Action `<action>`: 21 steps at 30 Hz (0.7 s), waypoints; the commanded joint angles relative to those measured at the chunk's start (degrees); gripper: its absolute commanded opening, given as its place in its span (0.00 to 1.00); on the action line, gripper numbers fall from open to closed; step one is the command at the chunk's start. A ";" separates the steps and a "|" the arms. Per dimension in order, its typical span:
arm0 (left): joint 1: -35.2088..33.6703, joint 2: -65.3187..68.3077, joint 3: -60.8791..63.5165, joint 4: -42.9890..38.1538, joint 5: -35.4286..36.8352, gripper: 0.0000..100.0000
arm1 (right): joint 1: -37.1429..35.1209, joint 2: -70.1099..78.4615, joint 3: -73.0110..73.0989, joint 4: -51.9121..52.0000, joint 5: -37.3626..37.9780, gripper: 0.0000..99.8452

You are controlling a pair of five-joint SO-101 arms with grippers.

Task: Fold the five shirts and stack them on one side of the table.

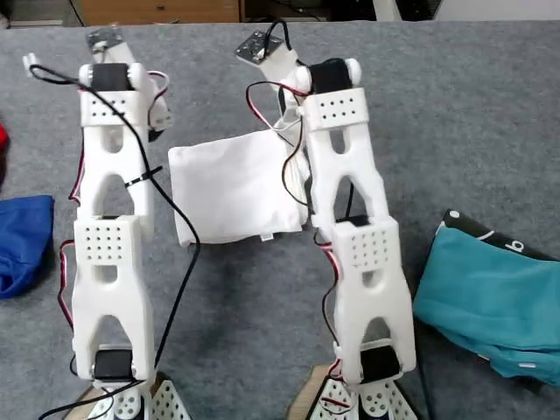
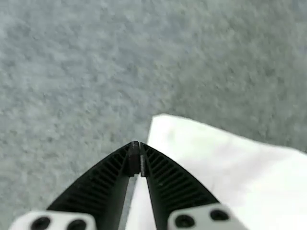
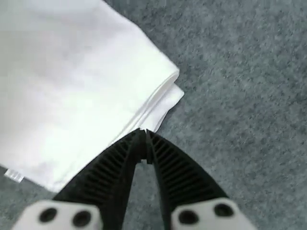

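**Tool state.** The left tool [image 2: 135,157] is clenched: its two black ribbed fingers [image 2: 108,177] meet at the tips with nothing gripped between them. The right tool [image 3: 144,143] is likewise clenched, fingertip against fingertip, and carries no cloth.

**Tool position.** The reference thing is the folded white fabric shirt [image 1: 232,188]. The left tool hangs above one corner of the white shirt [image 2: 230,172], its tips just at the cloth edge where the shirt meets the grey carpet-textured desk [image 2: 72,72]. The right tool hangs just beside another corner of the white shirt [image 3: 72,86], where the folded layers show as stacked edges. The left tool does not touch the cloth; whether the right tool touches it cannot be told.

**Workpiece.**
- The white shirt lies flat as a rough rectangle between the two white arms.
- A small white label [image 1: 265,236] sticks out at the shirt edge nearest the arm bases.

**Surrounding things.**
- A crumpled teal fabric shirt [image 1: 486,297] lies well apart from the white shirt, beyond the right arm, on top of a black garment with white print [image 1: 468,226].
- A bunched blue fabric shirt [image 1: 22,241] lies well apart from the white shirt, beyond the left arm.
- A sliver of red cloth [image 1: 3,140] shows farther out on that same side.
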 commanded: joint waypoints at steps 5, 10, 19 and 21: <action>4.66 -14.73 16.62 0.18 0.00 0.02 | -2.24 9.27 -17.01 -2.11 0.09 0.01; 3.87 -14.02 24.44 -6.68 2.11 0.02 | -2.86 12.00 -16.92 -5.36 -3.78 0.01; 3.87 -12.26 31.56 -14.59 5.01 0.02 | -2.95 17.80 -16.84 -11.25 -8.70 0.01; 3.69 -12.26 32.09 -15.47 5.89 0.02 | -2.95 19.38 -16.92 -11.52 -8.70 0.01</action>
